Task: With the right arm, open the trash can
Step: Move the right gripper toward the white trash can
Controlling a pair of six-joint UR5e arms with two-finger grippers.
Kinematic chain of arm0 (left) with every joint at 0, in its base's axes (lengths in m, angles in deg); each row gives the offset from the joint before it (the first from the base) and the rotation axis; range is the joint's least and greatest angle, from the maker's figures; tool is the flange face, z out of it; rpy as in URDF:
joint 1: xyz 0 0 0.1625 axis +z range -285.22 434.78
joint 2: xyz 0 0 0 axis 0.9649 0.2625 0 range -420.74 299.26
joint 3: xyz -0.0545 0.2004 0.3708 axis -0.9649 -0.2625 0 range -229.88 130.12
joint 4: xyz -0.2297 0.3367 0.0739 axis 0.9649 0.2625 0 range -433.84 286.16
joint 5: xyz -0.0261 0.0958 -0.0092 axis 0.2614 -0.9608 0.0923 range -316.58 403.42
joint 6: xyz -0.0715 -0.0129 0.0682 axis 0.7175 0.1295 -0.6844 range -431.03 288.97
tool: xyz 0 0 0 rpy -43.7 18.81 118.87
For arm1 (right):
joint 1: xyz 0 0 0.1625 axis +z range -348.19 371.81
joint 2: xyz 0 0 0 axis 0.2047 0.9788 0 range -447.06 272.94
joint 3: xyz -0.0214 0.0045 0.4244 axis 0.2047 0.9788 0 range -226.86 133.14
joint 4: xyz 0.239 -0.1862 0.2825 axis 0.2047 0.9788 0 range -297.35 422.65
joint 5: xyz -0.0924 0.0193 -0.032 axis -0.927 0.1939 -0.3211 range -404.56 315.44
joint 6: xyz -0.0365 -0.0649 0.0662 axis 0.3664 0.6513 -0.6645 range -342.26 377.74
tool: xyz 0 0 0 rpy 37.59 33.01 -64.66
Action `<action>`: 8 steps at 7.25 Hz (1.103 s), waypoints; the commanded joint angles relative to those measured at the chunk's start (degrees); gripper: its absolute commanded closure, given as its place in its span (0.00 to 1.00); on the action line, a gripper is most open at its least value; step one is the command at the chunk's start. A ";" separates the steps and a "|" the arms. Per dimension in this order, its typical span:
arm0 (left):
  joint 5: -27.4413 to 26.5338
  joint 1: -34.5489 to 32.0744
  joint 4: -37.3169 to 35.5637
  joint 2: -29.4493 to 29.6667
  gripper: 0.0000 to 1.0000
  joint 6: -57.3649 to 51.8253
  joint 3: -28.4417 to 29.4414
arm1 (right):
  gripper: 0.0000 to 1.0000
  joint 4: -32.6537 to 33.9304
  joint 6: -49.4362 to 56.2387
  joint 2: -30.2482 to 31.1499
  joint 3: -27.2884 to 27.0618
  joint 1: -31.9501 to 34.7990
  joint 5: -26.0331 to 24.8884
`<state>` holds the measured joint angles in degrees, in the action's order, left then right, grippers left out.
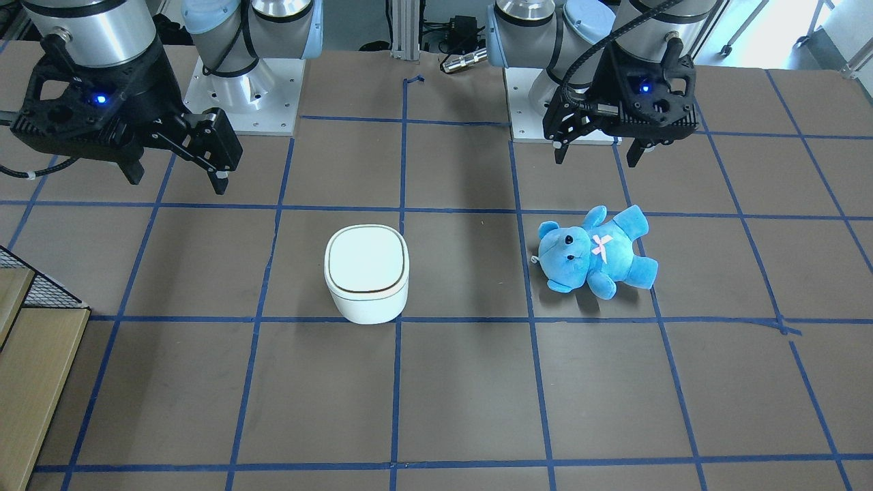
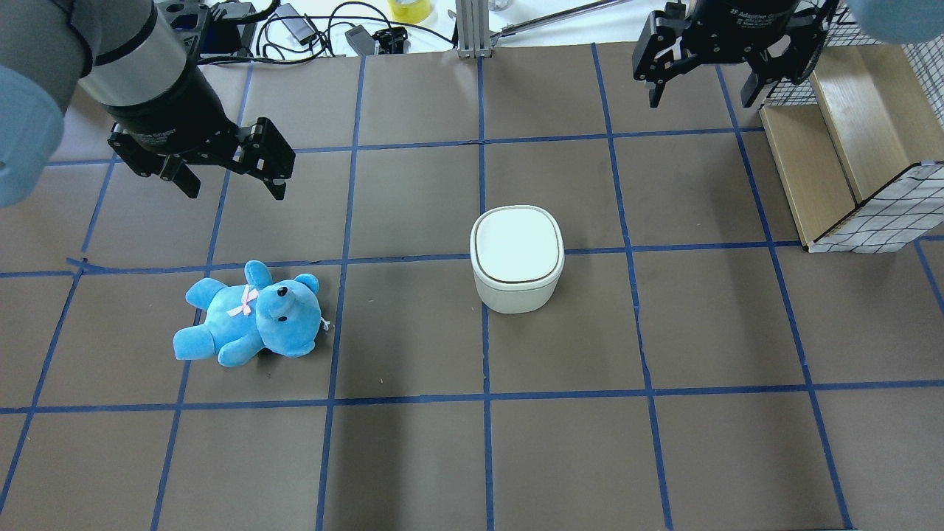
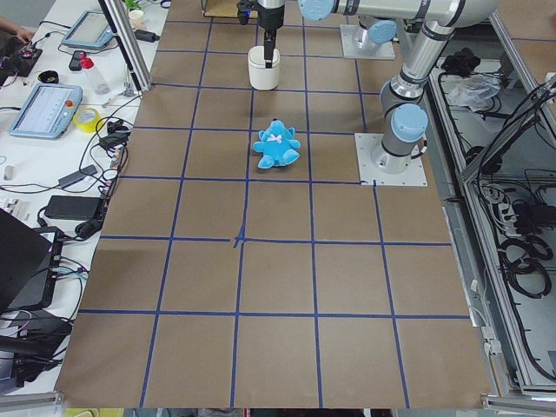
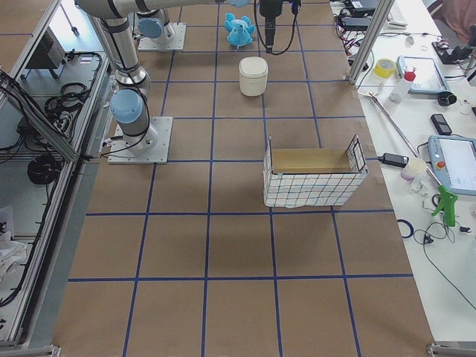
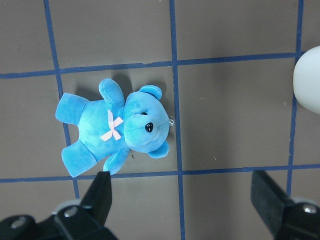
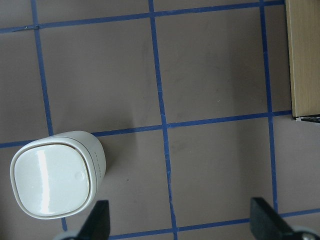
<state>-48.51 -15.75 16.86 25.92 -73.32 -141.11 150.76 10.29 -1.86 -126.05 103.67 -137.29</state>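
Observation:
The white trash can (image 1: pixel 368 273) stands near the table's middle with its flat lid shut; it also shows in the overhead view (image 2: pixel 518 258) and the right wrist view (image 6: pixel 52 175). My right gripper (image 1: pixel 177 179) hangs open and empty above the table, well back from the can and off to its side; overhead it is at the top right (image 2: pixel 700 99). My left gripper (image 1: pixel 596 158) is open and empty, above and behind the blue plush bear (image 1: pixel 597 252). The can's edge shows in the left wrist view (image 5: pixel 310 77).
The blue bear (image 2: pixel 251 313) lies on its back on the robot's left side. A wire-mesh basket with wooden boards (image 2: pixel 848 147) stands at the table's edge on the robot's right. Blue tape lines grid the brown table. Cables and tools lie past the far edge.

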 commanded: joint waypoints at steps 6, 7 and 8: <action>0.00 -0.09 0.00 0.00 0.00 0.09 0.00 | 1.00 3.45 -8.50 -4.66 0.00 8.65 0.36; 0.00 0.00 0.00 0.00 0.00 0.09 0.00 | 1.00 5.56 -9.50 -6.60 -0.08 11.48 0.45; 0.00 0.00 0.00 0.00 0.00 0.09 0.00 | 1.00 5.93 -10.64 -7.49 -2.09 12.55 0.53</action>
<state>-48.52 -15.77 16.86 25.92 -73.23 -141.11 155.43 1.54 -7.64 -126.54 113.82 -136.86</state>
